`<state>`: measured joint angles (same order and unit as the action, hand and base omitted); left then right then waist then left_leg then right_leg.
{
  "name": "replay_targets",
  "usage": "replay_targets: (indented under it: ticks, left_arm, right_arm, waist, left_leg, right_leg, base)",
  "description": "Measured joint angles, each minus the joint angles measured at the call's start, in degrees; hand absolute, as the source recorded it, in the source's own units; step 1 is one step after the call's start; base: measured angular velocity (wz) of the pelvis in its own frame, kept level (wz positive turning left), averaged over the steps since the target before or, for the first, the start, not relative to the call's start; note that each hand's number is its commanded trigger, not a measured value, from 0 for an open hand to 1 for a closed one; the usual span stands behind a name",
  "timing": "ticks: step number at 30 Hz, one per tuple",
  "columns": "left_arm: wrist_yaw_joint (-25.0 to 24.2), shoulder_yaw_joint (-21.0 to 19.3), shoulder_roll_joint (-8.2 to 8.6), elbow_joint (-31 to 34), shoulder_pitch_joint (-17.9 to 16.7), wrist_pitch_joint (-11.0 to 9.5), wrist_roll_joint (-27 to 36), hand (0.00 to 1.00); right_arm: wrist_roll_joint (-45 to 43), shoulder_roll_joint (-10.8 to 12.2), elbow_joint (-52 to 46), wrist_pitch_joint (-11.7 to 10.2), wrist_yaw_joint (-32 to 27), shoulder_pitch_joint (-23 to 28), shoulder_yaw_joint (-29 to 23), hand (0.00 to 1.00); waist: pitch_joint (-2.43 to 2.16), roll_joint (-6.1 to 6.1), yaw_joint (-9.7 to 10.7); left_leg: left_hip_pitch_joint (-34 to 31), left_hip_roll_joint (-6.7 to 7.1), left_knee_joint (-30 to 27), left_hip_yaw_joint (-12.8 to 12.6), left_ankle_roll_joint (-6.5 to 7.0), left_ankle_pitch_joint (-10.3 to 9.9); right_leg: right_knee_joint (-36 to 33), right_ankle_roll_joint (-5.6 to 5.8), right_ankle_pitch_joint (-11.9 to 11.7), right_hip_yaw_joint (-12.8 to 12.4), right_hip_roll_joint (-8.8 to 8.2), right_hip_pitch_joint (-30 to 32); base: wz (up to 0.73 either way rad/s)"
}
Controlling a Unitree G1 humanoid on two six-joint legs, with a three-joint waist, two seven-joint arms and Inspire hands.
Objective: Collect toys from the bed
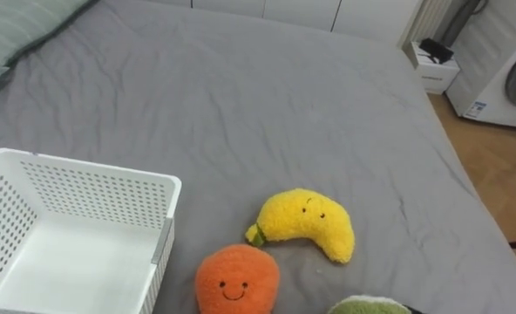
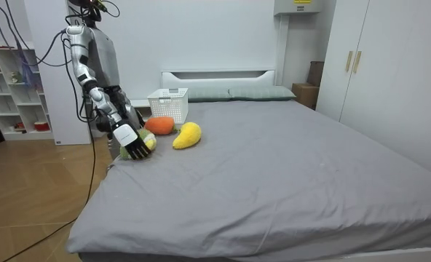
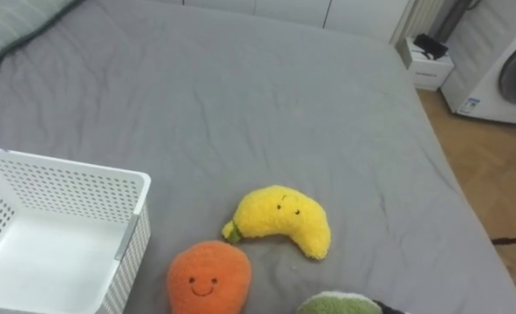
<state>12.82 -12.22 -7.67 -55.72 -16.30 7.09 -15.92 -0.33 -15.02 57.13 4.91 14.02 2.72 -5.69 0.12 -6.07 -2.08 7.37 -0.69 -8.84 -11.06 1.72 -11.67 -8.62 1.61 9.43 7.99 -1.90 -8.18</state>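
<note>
Right robot hand (image 2: 134, 140) sits on the green toy (image 1: 369, 305) at the bed (image 1: 241, 105) edge, grip unclear. Banana (image 1: 306, 222) and orange (image 1: 236, 279) lie beside the empty basket (image 1: 84, 187): nothing collected yet!

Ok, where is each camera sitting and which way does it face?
Left eye: on the head, looking down at bed, basket, banana, orange toy.
Right eye: same, set slightly right.
Room: near the bed's foot, facing the headboard; whole robot, right hand at green toy.
All share basket, banana, orange toy.
</note>
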Motion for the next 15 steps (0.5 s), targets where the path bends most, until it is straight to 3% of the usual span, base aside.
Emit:
replay_targets:
  ticks: [2, 15]
  left_arm:
    - [0.0, 0.0, 0.01, 0.0, 0.1, 0.0, 0.0, 0.0]
    - [-1.1, 0.1, 0.01, 0.1, 0.7, 0.0, 0.0, 0.0]
  right_arm:
    - [0.0, 0.0, 0.3, 0.0, 0.4, 0.0, 0.0, 1.0]
    - [-9.3, 0.0, -0.1, 0.1, 0.4, -1.7, 0.0, 1.0]
  waist:
    - [-0.01, 0.06, 0.0]
    - [0.04, 0.75, 0.0]
  left_leg:
    - [0.0, -0.06, 0.0, 0.0, -0.02, 0.0]
    - [0.0, -0.1, 0.1, 0.0, -0.09, 0.0]
  right_leg:
    - [0.0, 0.0, 0.0, 0.0, 0.04, 0.0]
    - [0.0, -0.02, 0.0, 0.0, 0.12, 0.0]
  base:
    - [0.0]
    - [0.0]
